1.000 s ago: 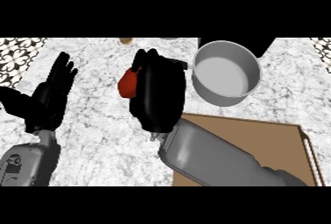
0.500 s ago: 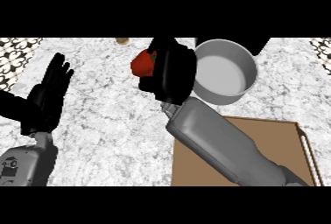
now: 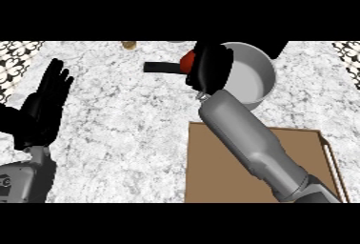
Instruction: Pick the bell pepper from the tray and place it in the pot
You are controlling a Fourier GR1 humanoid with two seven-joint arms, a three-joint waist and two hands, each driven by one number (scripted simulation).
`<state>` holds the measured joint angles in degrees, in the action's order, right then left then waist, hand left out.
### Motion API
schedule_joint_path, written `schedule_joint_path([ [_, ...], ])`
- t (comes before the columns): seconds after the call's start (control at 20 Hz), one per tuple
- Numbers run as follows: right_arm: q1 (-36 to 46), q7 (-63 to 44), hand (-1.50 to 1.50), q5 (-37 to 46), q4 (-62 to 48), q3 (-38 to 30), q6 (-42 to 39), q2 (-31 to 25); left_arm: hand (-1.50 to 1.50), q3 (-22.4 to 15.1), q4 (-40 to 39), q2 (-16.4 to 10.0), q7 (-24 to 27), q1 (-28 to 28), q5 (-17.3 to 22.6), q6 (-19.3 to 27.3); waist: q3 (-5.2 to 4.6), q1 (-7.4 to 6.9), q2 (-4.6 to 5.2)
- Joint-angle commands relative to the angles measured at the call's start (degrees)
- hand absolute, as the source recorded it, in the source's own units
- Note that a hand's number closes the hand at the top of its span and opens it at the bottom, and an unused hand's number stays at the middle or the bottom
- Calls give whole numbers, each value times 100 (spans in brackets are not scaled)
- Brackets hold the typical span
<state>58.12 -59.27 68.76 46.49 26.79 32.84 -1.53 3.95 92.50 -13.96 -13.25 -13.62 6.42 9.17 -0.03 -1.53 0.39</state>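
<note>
– Red bell pepper [image 3: 187,60]: where is it?
– In the upper middle of the frame, in the right hand [image 3: 209,66]. The black fingers curl round it and hide most of it; only a red patch shows at the hand's left side.
– So it is off the tray?
– Yes. The brown tray [image 3: 211,181] lies at the lower right with nothing visible on its bare part, though the grey forearm crosses it and covers a strip. I judge the pick done and the carry nearly done.
– And the pot?
– The grey pot [image 3: 252,78] sits at the upper right, and the hand overlaps its left rim. The pepper looks to be at the rim or just outside it; I cannot tell how high above. What is left is a little more travel to the right over the opening, then letting the fingers open.
– Anything in the way?
– The pot's black handle [image 3: 159,66] sticks out to the left, beside or under the hand. A small brown thing [image 3: 128,45] stands at the top edge, well apart. Nothing shows between pepper and opening.
– The other hand?
– The left hand [image 3: 44,107] rests at the left edge, fingers straight and up, holding nothing, above the marbled worktop [image 3: 126,133].
</note>
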Motion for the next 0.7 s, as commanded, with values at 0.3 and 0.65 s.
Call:
schedule_joint_path([
  [0.3, -67, 1048, 150, -802, -1722, -1090, 1211, 92, 0, -82, 99, 130, -5, -13, -54, -7, 12, -86, 61],
  [0.65, -107, 2585, -150, -2382, -1847, -1860, 1104, 151, 0, -94, -2, 183, 130, -48, -69, -53, 16, -233, 107],
])
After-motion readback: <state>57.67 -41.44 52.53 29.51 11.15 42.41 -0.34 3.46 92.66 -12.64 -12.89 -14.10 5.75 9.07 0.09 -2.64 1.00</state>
